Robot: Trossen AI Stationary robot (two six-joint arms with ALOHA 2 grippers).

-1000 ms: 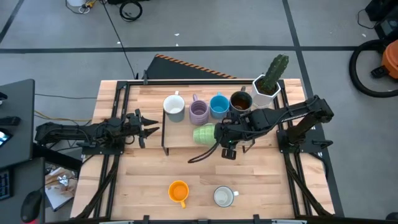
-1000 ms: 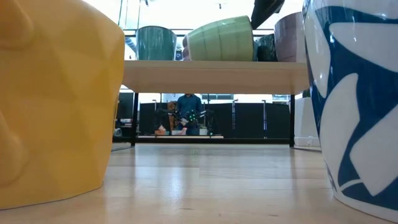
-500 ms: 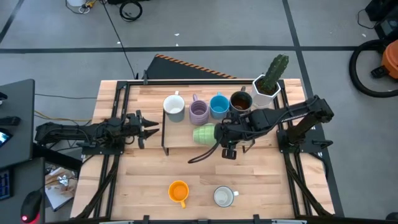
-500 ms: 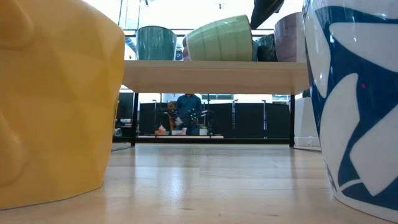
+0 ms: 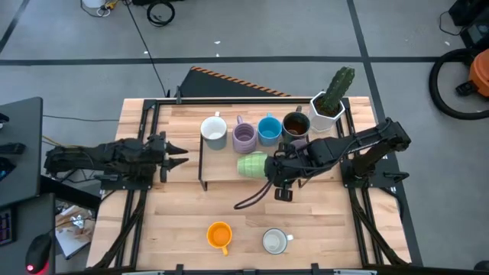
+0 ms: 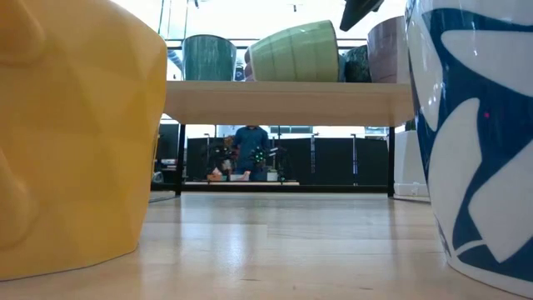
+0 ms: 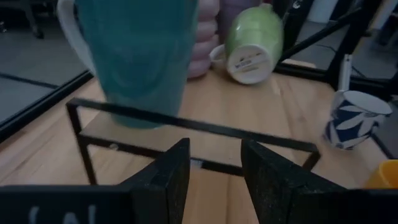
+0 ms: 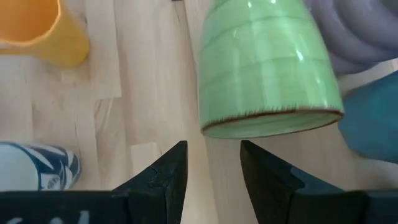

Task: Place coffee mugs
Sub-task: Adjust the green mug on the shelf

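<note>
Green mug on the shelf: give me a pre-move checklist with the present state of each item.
1. Green mug upright on the shelf: not ok, it lies on its side.
2. Right end effector free of the green mug: ok, fingers apart just short of its rim.
3. Left end effector out of the way: ok, left of the shelf, holding nothing.
4. Back-row mugs standing: ok, white mug, lavender mug, blue mug, brown mug.
5. Orange mug placed: not ok, on the table in front.
6. Green mug's handle position: cannot tell.
</note>
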